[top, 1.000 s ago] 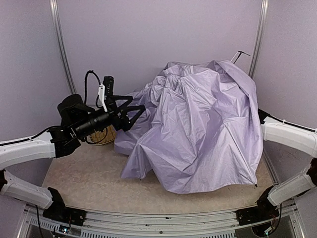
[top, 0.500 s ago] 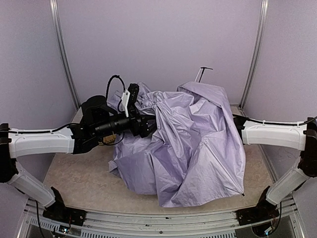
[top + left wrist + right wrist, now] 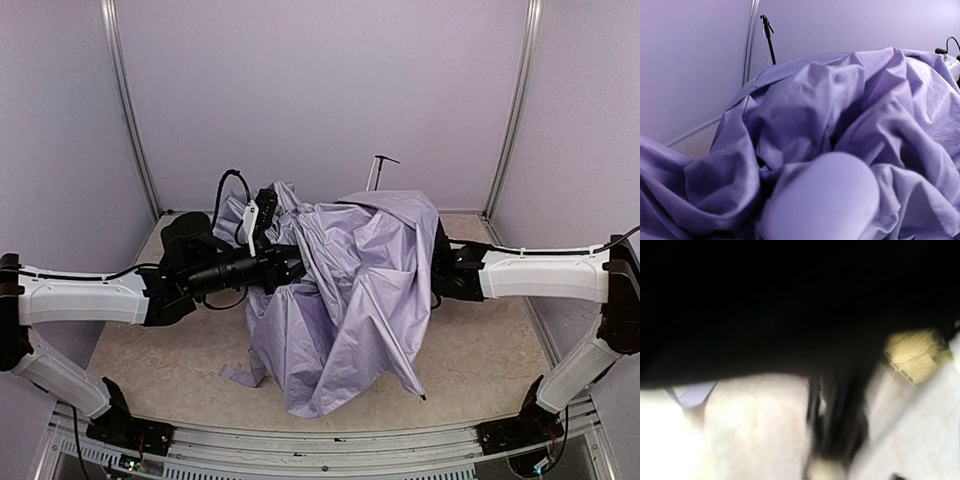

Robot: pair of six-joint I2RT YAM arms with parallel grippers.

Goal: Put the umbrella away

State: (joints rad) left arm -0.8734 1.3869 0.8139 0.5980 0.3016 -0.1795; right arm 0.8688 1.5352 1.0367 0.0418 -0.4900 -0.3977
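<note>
Umbrella (image 3: 350,290) heaped mid-bench (image 3: 170,370), left tool (image 3: 285,268) and right tool (image 3: 440,272) meeting it from bench-left and bench-right, likely to bunch the canopy closed; fabric hides both tools' jaws, can't tell spread or pinching.

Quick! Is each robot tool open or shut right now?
Left tool: tips buried in the umbrella fabric, cannot be told.
Right tool: tips hidden behind the umbrella, cannot be told.
</note>
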